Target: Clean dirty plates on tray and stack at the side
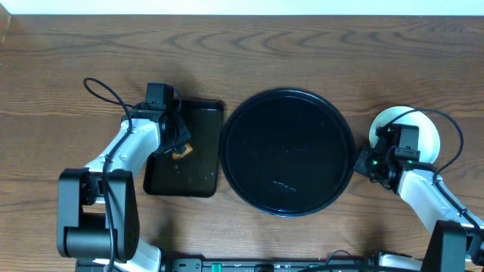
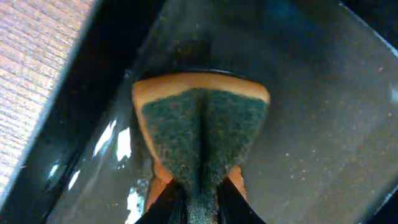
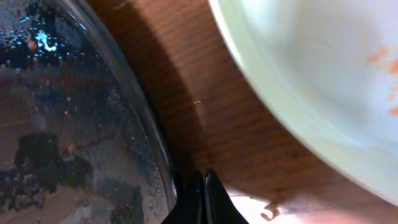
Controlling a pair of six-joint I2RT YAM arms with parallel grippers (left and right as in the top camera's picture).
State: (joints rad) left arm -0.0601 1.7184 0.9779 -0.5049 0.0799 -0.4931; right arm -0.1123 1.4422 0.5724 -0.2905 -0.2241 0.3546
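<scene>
Desk (image 1: pixel 60 53) carries everything, and we find the big round tray (image 1: pixel 287 128) at its middle, a little toward the near edge, with no plate on it, only a wet film and specks. Just beside it, toward the left edge, lies a smaller rectangular tray (image 1: pixel 198 170), its long axis running from far edge to near edge. The plates (image 1: pixel 429 134) sit off the round tray, just beside its right rim, toward the right edge of the desk. From above we see one pale rim, so we cannot tell how many are stacked. They lie flat and face up; being round, they have no long axis and point nowhere. The top one shows a few orange streaks in the right wrist view. The sponge (image 2: pixel 202 124), orange with a green scouring face, is folded and hangs over the rectangular tray.

The left claw (image 2: pixel 199 208) is pinching that sponge. The right claw (image 3: pixel 202 196) is pressed together on nothing, low over bare wood between the tray rim and the plate.

We judge the stacking step to be at or near its end. The next move calls for the right arm to stay low and open its claw without nudging the stack. If those streaks matter, the sponge must cross the desk for another wipe.
</scene>
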